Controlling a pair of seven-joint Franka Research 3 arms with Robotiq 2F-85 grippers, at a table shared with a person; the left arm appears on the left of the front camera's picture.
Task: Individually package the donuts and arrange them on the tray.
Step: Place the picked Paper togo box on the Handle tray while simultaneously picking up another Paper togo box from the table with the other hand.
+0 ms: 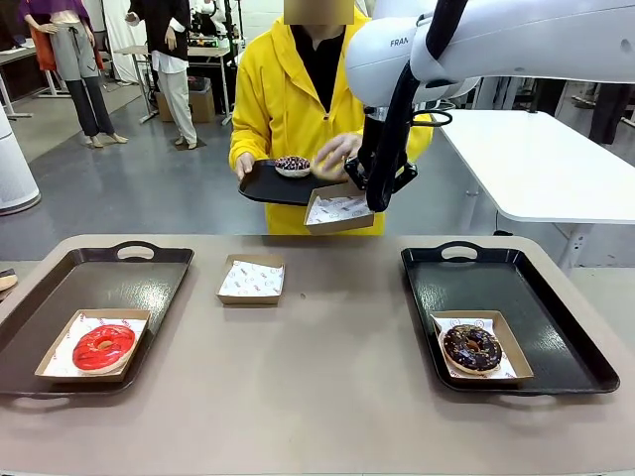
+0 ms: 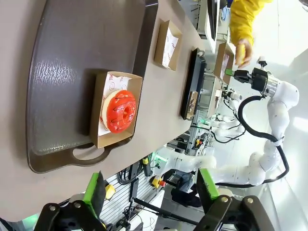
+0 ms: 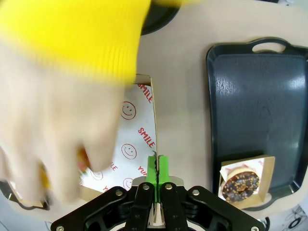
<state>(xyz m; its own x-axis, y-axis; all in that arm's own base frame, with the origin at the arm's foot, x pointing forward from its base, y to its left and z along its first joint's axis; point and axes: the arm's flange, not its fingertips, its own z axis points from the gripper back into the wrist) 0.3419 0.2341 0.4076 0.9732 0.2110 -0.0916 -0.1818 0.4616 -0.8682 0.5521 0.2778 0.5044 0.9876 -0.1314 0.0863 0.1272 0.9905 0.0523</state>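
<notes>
The beige table (image 1: 327, 416) carried a dark left tray (image 1: 60, 288) and a dark right tray (image 1: 566, 307), with a paper-lined middle box (image 1: 251, 279) lying empty between them. Across it stood a person in a yellow coat.

From the front I saw the right gripper (image 1: 375, 201) raised above the far edge, holding a lifted box (image 1: 339, 209) at a tilt, but not how the jaws met it. The right wrist camera settled that: the green pads (image 3: 162, 168) were pinched tight on the box's cardboard wall, and the person's hand (image 3: 57, 134) hung blurred over its smiley-printed paper. The left wrist camera showed the left gripper (image 2: 151, 192) spread wide and holding nothing, out beyond the near side of the table.

The red donut (image 1: 103, 346), glossy, sat in a box on the left tray. The chocolate donut (image 1: 471, 348), dark with coloured sprinkles, sat in a box on the right tray. The purple-white sprinkled donut (image 1: 293, 165) rested on a small tray (image 1: 260, 186) in the person's other hand. What looked like the yellow donut (image 2: 240, 52) was in the hand at the lifted box, too blurred for me to be sure.
</notes>
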